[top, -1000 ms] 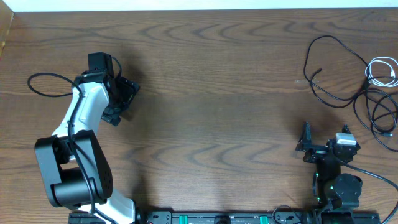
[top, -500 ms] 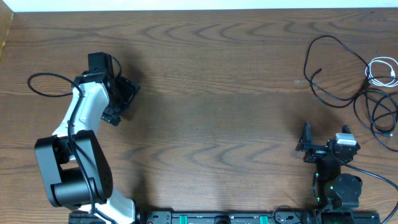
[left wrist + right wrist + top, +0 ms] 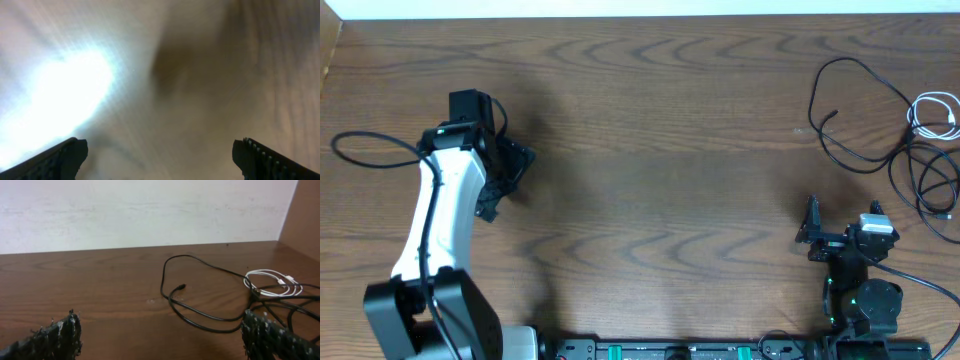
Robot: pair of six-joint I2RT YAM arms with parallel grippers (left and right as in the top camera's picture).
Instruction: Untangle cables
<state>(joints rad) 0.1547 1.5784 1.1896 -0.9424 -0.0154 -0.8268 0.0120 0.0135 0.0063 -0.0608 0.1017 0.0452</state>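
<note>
The cables lie tangled at the table's far right. A long black cable (image 3: 850, 105) loops widest, a short white cable (image 3: 935, 112) is coiled by the right edge, and more black loops (image 3: 925, 180) lie below it. My right gripper (image 3: 842, 225) is open near the front edge, short of the cables. In its wrist view the black cable (image 3: 200, 312) and white cable (image 3: 272, 280) lie ahead of the open right gripper (image 3: 160, 340). My left gripper (image 3: 508, 178) is open over bare wood at the far left. In the blurred left wrist view, nothing sits between the left gripper's (image 3: 160, 160) fingers.
The wooden table (image 3: 660, 150) ends at a pale wall along the back. A thick black wire (image 3: 365, 150) curves off the left arm. The arm bases and a black rail (image 3: 670, 350) sit at the front edge.
The left arm has swung, carrying its gripper slightly left and toward the front. The right arm and the cables have not moved.
</note>
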